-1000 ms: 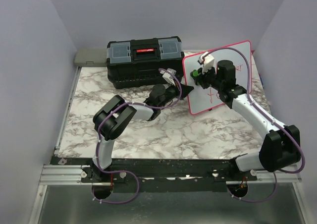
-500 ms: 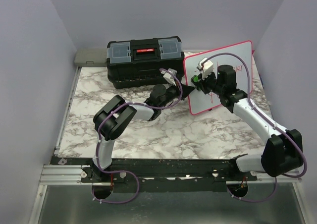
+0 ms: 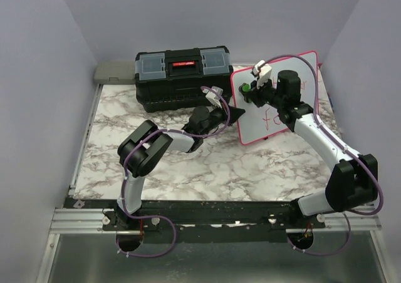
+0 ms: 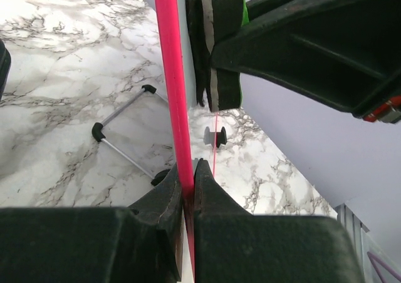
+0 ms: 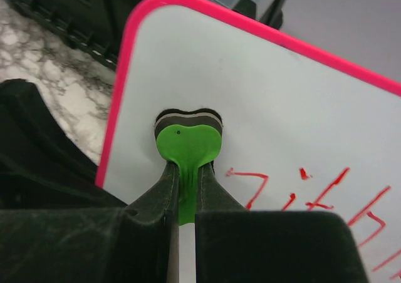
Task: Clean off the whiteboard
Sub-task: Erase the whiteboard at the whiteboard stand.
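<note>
Left hand clenched on the pink rim of the whiteboard, propping it upright at the right rear of the worktop so its face can be rubbed. Right hand grasps a green eraser, pad pressed to the board's upper left; red handwriting not yet erased.

The pink-rimmed whiteboard stands nearly upright, its white face bearing red handwriting.
</note>
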Available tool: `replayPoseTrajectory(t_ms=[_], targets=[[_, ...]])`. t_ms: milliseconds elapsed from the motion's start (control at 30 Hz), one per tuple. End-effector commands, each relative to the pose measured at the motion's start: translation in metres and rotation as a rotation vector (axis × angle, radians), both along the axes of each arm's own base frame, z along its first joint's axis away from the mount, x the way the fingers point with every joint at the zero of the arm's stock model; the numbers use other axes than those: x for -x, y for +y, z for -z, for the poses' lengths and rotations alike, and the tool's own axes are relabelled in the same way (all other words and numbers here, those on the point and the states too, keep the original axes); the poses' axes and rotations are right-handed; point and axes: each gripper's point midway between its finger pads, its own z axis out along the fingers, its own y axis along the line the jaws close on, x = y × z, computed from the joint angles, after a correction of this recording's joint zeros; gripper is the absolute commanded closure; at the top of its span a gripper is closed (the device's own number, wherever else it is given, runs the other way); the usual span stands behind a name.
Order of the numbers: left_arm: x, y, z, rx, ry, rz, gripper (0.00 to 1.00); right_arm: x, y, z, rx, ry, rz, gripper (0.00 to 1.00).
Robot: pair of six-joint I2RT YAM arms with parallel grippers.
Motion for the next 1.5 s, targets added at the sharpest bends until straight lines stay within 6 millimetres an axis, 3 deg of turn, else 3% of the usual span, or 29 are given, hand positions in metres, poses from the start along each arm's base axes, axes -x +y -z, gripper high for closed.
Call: replayPoseTrajectory(t_ms=[0,67,200,333,400,633,733,833,1033,1167,1300,1467], targets=[[0.018,-0.009,0.012,-0.101,-0.07,0.079,1.0,0.037,0.041,0.015,-0.026,0.096,-0.26,0.99],[0.018,-0.009,0.011,-0.099,-0.072,0.079,1.0,0.043,0.035,0.027,0.012,0.116,-0.252,0.99],[0.018,-0.009,0.009,-0.098,-0.08,0.083,1.0,0.038,0.004,0.045,0.085,0.138,-0.097,0.99],[0.019,-0.008,0.01,-0.099,-0.081,0.082,1.0,0.018,-0.033,0.035,0.018,0.117,0.072,0.99],[0.019,-0.008,0.011,-0.099,-0.079,0.084,1.0,0.009,-0.041,0.025,0.001,0.086,0.119,0.99],[0.019,-0.01,0.012,-0.097,-0.074,0.09,1.0,-0.014,-0.005,-0.005,-0.072,0.089,-0.008,0.99],[0.019,-0.01,0.013,-0.099,-0.07,0.087,1.0,-0.004,0.019,0.001,-0.075,0.117,-0.104,0.99],[0.019,-0.009,0.013,-0.101,-0.068,0.085,1.0,0.017,0.029,0.017,-0.07,0.13,-0.18,0.99],[0.018,-0.009,0.012,-0.099,-0.07,0.081,1.0,0.05,0.008,0.055,0.022,0.15,-0.165,0.99],[0.019,-0.008,0.01,-0.095,-0.074,0.081,1.0,0.041,-0.023,0.067,0.063,0.143,-0.017,0.99],[0.021,-0.007,0.013,-0.095,-0.068,0.081,1.0,0.018,-0.04,0.048,0.033,0.092,0.07,0.99],[0.02,-0.007,0.018,-0.089,-0.052,0.078,1.0,-0.003,-0.018,0.01,-0.051,0.014,-0.003,0.99]])
